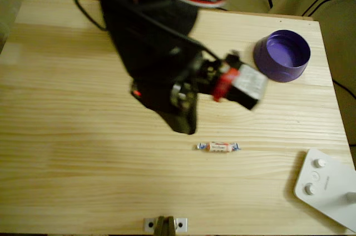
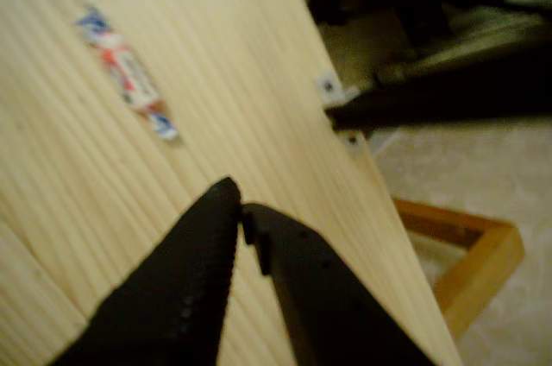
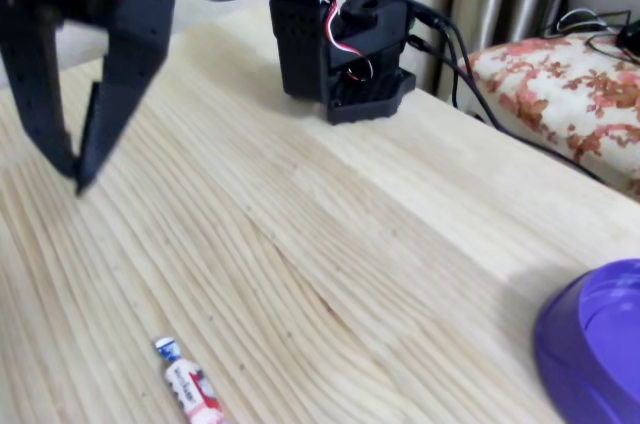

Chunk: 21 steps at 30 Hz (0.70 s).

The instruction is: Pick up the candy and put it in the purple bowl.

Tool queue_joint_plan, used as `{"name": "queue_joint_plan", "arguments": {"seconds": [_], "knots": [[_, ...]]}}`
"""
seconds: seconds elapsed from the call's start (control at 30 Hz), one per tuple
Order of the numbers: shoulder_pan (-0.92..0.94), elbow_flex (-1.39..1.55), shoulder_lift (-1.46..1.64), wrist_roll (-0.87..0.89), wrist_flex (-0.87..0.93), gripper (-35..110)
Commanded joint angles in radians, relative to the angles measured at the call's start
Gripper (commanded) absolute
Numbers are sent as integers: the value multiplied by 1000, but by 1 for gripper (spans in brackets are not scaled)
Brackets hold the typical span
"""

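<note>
The candy (image 1: pixel 217 147) lies flat on the wooden table, a small sweet with a pink-white middle and blue-white twisted ends; it also lies in the wrist view (image 2: pixel 129 72) and the fixed view (image 3: pixel 190 385). My black gripper (image 1: pixel 186 126) hovers above the table a little up and left of the candy in the overhead view, apart from it. Its fingertips touch in the wrist view (image 2: pixel 240 206), shut with nothing between them; in the fixed view the gripper (image 3: pixel 76 177) hangs well behind the candy. The purple bowl (image 1: pixel 282 55) stands at the table's far right, with its rim (image 3: pixel 590 339) at the fixed view's lower right.
A white flat device with knobs (image 1: pixel 328 188) lies at the overhead view's lower right corner. A small metal bracket (image 1: pixel 165 225) sits on the near table edge. The arm's base (image 3: pixel 335 39) and its cables stand at the back of the table.
</note>
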Motion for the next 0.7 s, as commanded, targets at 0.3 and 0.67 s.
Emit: {"name": "queue_joint_plan", "arguments": {"seconds": [0.3, 0.67], "knots": [[-184, -431, -353, -12, 78, 0], [-302, -621, -560, -5, 167, 13]]}}
